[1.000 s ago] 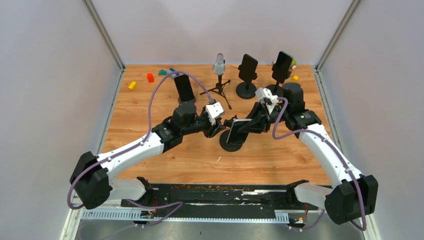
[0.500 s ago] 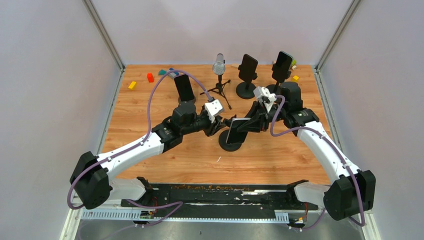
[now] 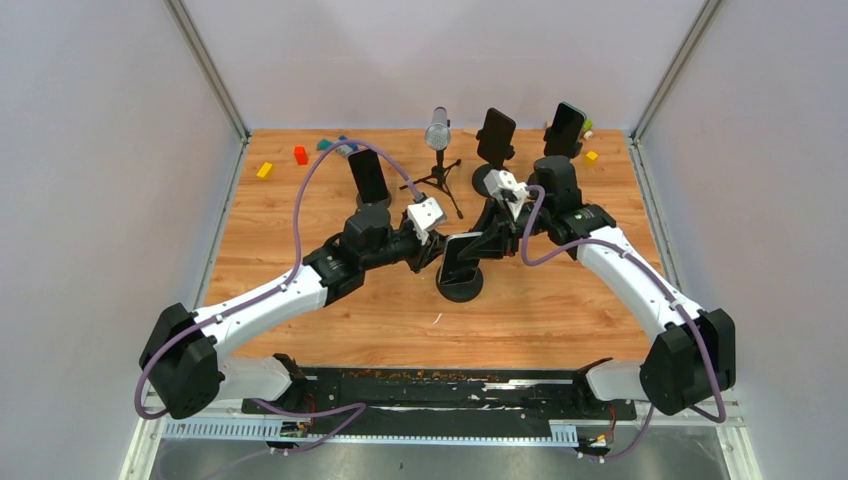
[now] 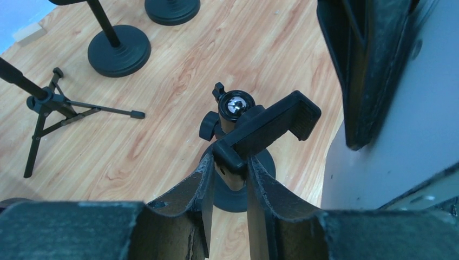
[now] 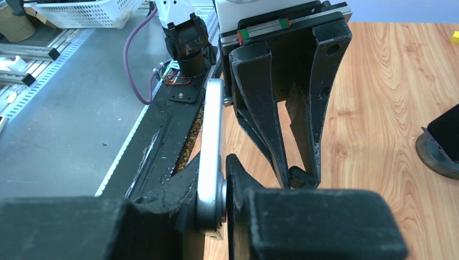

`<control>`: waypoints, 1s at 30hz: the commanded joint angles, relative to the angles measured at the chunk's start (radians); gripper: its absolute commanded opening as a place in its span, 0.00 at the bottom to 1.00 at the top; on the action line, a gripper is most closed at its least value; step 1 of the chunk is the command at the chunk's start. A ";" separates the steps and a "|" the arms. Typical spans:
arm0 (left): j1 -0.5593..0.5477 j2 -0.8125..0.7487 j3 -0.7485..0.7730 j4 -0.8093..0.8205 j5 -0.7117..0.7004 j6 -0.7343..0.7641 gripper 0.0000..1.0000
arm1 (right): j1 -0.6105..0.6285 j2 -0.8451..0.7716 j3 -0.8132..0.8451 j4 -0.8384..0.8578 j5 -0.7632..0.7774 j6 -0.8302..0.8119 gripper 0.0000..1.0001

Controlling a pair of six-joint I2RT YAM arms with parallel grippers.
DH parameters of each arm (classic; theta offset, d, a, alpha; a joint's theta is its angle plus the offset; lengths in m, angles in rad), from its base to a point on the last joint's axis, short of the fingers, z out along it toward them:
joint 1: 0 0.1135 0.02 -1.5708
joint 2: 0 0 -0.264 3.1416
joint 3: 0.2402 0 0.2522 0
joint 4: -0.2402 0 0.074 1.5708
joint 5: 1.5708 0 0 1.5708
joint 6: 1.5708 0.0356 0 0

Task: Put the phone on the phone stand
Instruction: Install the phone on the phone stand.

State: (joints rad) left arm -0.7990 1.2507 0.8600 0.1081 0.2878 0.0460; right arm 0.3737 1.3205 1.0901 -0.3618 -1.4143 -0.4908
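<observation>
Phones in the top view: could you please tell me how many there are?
4 phones: one upright at centre-left, two upright at the back right, one held in the right gripper by the centre stand. None appears hidden.

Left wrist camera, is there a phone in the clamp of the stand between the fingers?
No, the clamp of the phone stand is bare, and the phone hangs off to its right.

Four phones (image 3: 369, 175) were in view, and four phone stands (image 3: 460, 291). One microphone (image 3: 438, 130) stood on one tripod (image 3: 441, 180), with at least five small coloured blocks (image 3: 264, 170) on the bench (image 3: 560, 320).
</observation>
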 commanded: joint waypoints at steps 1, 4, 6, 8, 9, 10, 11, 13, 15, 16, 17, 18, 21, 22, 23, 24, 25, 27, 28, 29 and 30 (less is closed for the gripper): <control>-0.003 -0.030 -0.016 0.035 0.011 -0.027 0.28 | 0.014 0.035 0.078 0.019 -0.029 -0.066 0.00; -0.003 -0.030 -0.019 0.030 0.014 -0.025 0.22 | 0.018 0.056 0.093 0.019 -0.033 -0.085 0.00; -0.003 -0.028 -0.021 0.031 0.018 -0.026 0.19 | 0.020 0.071 0.099 0.020 -0.041 -0.095 0.00; -0.003 -0.023 -0.022 0.031 0.021 -0.025 0.16 | 0.025 0.082 0.103 0.019 -0.051 -0.111 0.00; -0.003 -0.021 -0.021 0.031 0.023 -0.025 0.15 | 0.027 0.086 0.103 0.019 -0.054 -0.120 0.00; -0.003 -0.017 -0.021 0.031 0.026 -0.026 0.13 | 0.028 0.090 0.102 0.019 -0.054 -0.130 0.00; -0.003 -0.014 -0.021 0.031 0.030 -0.027 0.10 | 0.028 0.094 0.101 0.018 -0.057 -0.142 0.00; -0.003 -0.010 -0.020 0.029 0.036 -0.031 0.03 | 0.028 0.104 0.102 0.017 -0.061 -0.160 0.00; -0.002 -0.006 -0.021 0.029 0.047 -0.032 0.00 | 0.029 0.117 0.108 0.018 -0.070 -0.166 0.00; -0.002 -0.005 -0.021 0.030 0.052 -0.033 0.00 | 0.029 0.122 0.110 0.017 -0.074 -0.172 0.00; -0.002 -0.002 -0.020 0.030 0.058 -0.034 0.00 | 0.031 0.125 0.110 0.018 -0.075 -0.181 0.00; -0.002 -0.001 -0.020 0.029 0.061 -0.034 0.00 | 0.030 0.126 0.107 0.018 -0.073 -0.194 0.00; -0.002 0.004 -0.018 0.027 0.075 -0.036 0.00 | 0.032 0.128 0.104 0.016 -0.069 -0.224 0.00; -0.002 0.006 -0.017 0.026 0.077 -0.036 0.00 | 0.032 0.128 0.103 0.016 -0.067 -0.231 0.00; -0.002 0.009 -0.017 0.024 0.080 -0.036 0.00 | 0.031 0.130 0.103 0.015 -0.066 -0.236 0.00; -0.002 0.010 -0.015 0.024 0.082 -0.037 0.00 | 0.032 0.131 0.103 0.015 -0.065 -0.242 0.00; -0.002 0.013 -0.014 0.021 0.083 -0.037 0.00 | 0.031 0.131 0.100 0.015 -0.061 -0.249 0.00; -0.002 0.017 -0.012 0.020 0.089 -0.036 0.00 | 0.032 0.131 0.094 0.015 -0.052 -0.256 0.00; -0.002 0.019 -0.011 0.020 0.091 -0.036 0.00 | 0.032 0.131 0.093 0.013 -0.048 -0.256 0.00; -0.002 0.019 -0.011 0.019 0.092 -0.035 0.00 | 0.033 0.132 0.091 0.012 -0.044 -0.256 0.00; -0.002 0.019 -0.009 0.017 0.091 -0.036 0.00 | 0.031 0.133 0.088 0.010 -0.041 -0.255 0.00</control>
State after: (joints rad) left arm -0.7914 1.2579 0.8459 0.1249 0.3172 0.0261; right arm 0.4038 1.4536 1.1511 -0.3813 -1.4364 -0.6872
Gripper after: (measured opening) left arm 0.247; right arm 0.154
